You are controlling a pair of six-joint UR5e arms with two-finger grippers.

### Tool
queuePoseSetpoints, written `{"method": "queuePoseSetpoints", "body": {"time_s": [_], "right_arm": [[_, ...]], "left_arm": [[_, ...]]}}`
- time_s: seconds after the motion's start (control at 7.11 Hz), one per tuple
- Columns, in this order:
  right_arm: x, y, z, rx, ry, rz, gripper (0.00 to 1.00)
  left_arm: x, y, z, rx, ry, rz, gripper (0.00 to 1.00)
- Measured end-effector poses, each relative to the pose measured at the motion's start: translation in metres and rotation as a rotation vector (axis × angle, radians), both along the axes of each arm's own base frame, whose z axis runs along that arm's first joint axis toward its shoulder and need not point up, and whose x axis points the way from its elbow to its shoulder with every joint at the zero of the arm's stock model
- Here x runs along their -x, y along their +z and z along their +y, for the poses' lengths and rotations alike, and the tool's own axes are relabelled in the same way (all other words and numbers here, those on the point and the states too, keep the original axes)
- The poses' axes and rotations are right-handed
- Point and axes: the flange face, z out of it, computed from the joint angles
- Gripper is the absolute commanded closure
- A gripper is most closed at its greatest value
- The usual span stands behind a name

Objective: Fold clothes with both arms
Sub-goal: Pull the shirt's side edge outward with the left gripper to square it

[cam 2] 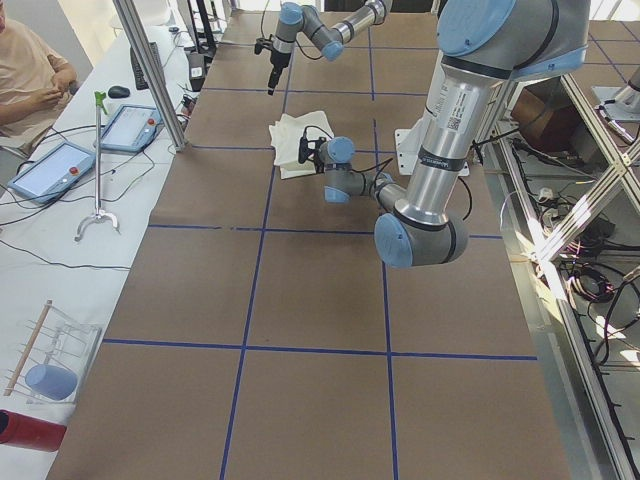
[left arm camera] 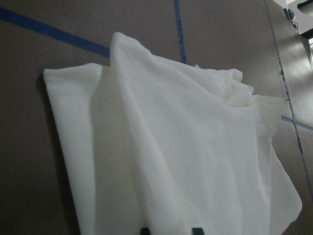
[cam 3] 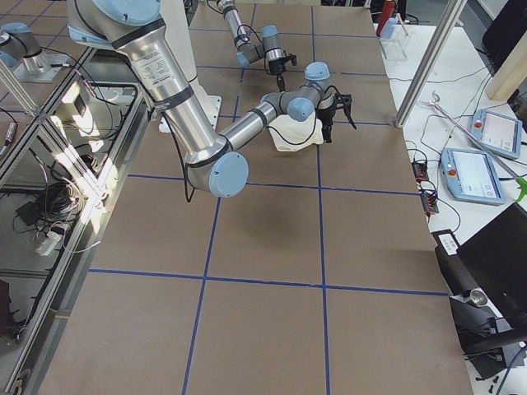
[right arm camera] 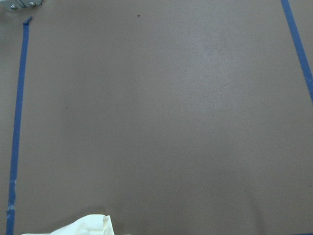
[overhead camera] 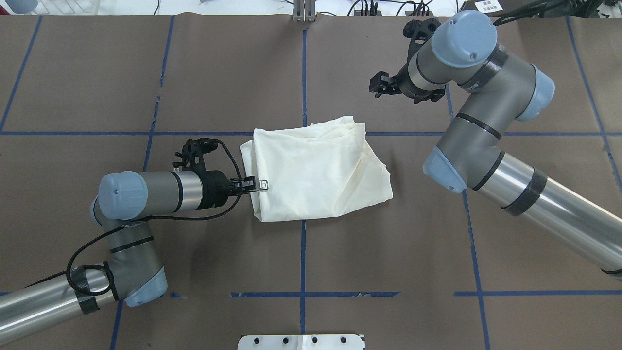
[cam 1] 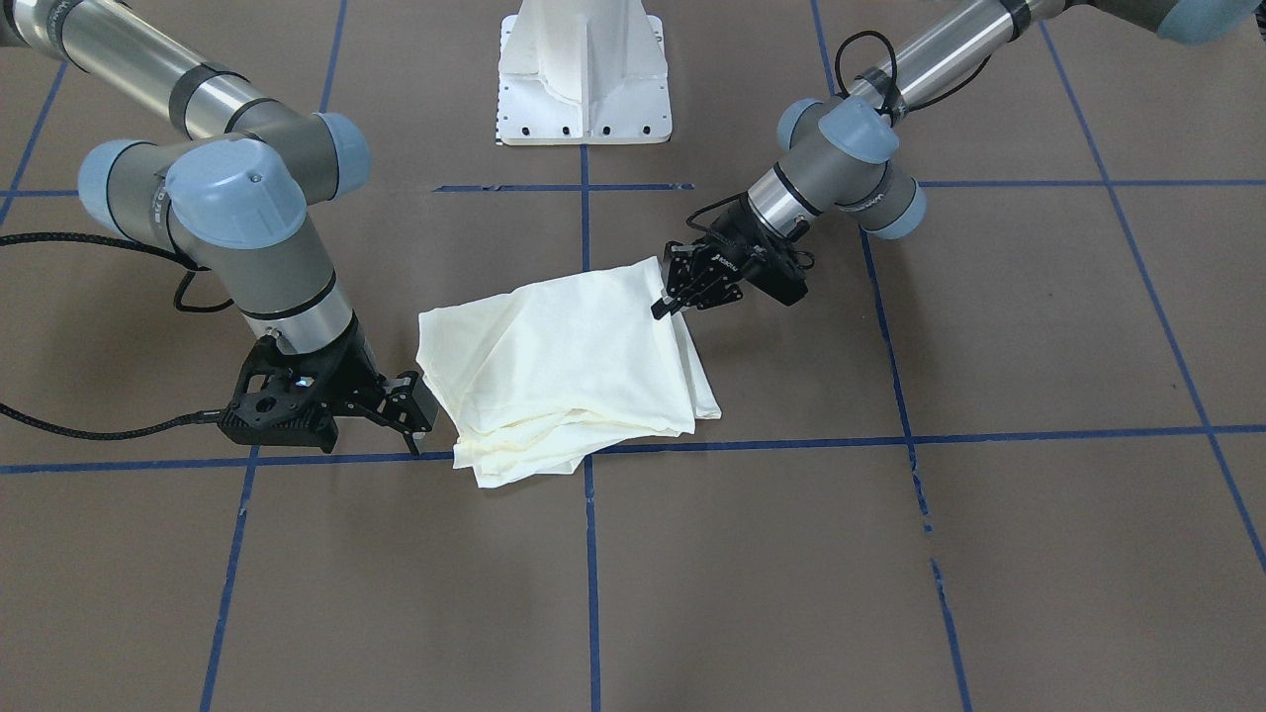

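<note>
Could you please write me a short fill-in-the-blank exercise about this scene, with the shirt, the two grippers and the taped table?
1. The left gripper is shut on the edge of the ___.
2. The right gripper hangs open above the table and holds ___.
3. The lines of tape on the brown table are ___ in colour.

Missing words: shirt; nothing; blue.

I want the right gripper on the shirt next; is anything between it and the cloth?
Nothing visible. The right gripper hangs above the table, off one side of the shirt. Between them shows only bare brown table surface and blue tape lines. The left gripper is at the opposite edge, out of that path.
</note>
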Motion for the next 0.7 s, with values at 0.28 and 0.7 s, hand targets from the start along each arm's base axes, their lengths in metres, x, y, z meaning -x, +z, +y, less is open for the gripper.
{"method": "queuePoseSetpoints", "body": {"time_s": [0.28, 0.7], "right_arm": [[0.001, 0.0, 0.001, -0.001, -0.002, 0.0, 0.0], [0.002, 0.001, 0.001, -0.003, -0.006, 0.003, 0.0]], "left_arm": [[0.016, 0.007, -0.015, -0.043, -0.026, -0.019, 1.0], [0.035, 0.032, -0.024, -0.082, -0.047, -0.067, 0.37]]}}
